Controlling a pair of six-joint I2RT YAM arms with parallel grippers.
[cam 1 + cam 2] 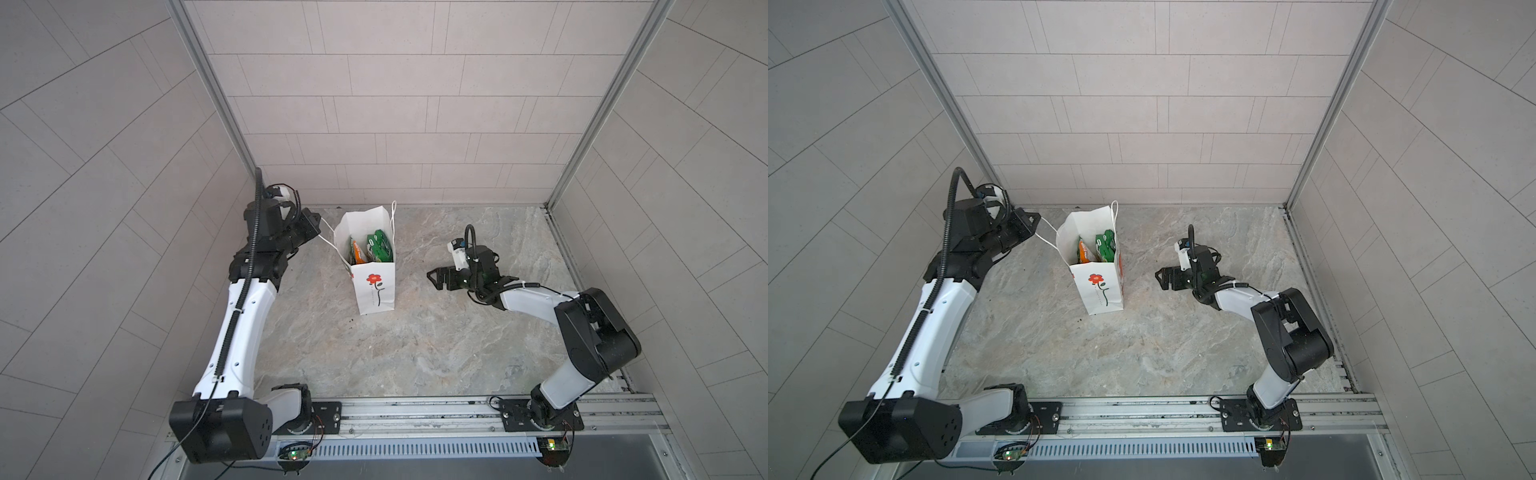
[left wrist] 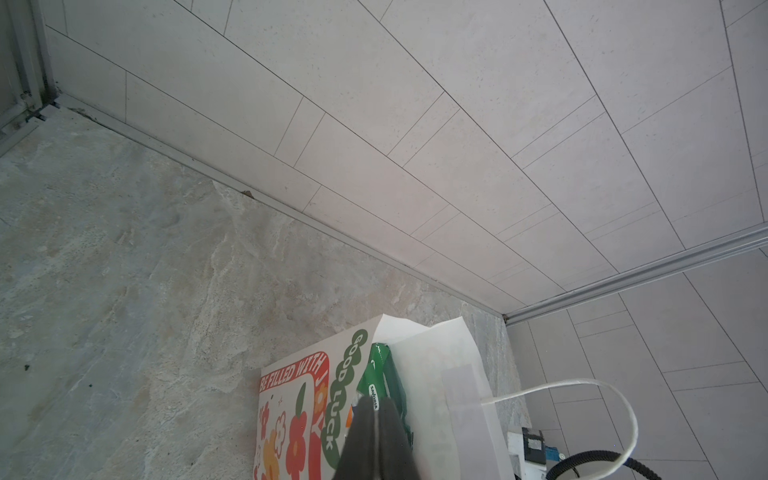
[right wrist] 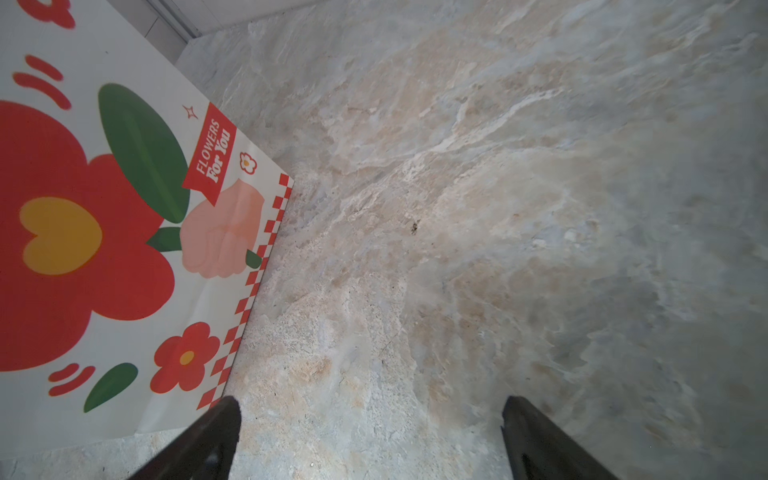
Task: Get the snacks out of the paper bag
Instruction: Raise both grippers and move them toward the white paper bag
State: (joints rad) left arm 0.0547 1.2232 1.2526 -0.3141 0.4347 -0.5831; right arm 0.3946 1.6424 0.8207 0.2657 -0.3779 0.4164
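The white paper bag [image 1: 374, 291] [image 1: 1100, 291] stands upright and open-topped at the back middle of the stone tabletop, red flower on its front. Snacks stick up inside: a dark green crisp bag [image 1: 380, 245] [image 1: 1105, 245] [image 2: 376, 365] and an orange pouch [image 1: 357, 251] [image 1: 1084, 251]. My left gripper [image 1: 318, 227] [image 1: 1034, 224] [image 2: 375, 409] is shut just left of the bag's mouth. The near string handle [image 2: 623, 403] runs taut to it, held between the fingertips. Lower down, right of the bag [image 3: 199, 299], my right gripper [image 1: 432, 279] [image 1: 1158, 277] [image 3: 370, 405] is open and empty.
Tiled walls close off the back and both sides; the left arm stands near the left wall [image 1: 124, 208]. The bag's far handle [image 1: 393, 208] sticks upright. A metal rail [image 1: 415, 409] with the arm bases runs along the front edge.
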